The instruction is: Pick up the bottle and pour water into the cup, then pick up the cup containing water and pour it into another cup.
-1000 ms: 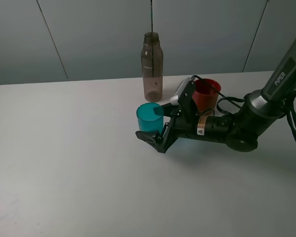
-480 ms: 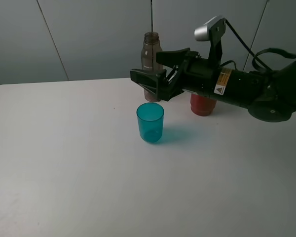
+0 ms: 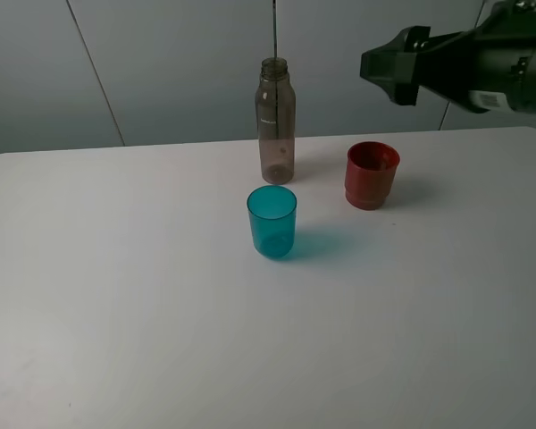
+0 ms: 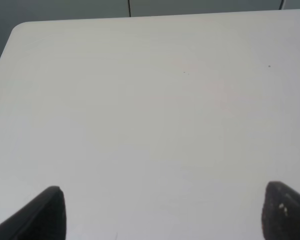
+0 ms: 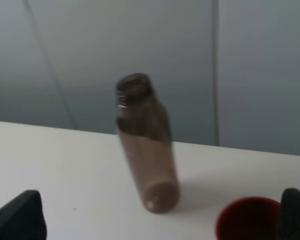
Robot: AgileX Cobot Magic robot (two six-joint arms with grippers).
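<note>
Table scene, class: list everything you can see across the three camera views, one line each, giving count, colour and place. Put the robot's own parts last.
bottle: one, smoky grey-brown see-through, no cap, upright at the back centre of the table.
teal cup: one, translucent teal-blue, upright in front of the bottle, apart from it.
red cup: one, opaque red-brown, upright to the right of the bottle, apart from it.
table: one, white, carries all three items.
wall: grey panels with dark seams, behind the table.
right tool: one, black, open, empty, raised above the table at upper right of the high view.
left tool: one, black fingertips only, wide apart, over bare table in the left wrist view.
</note>
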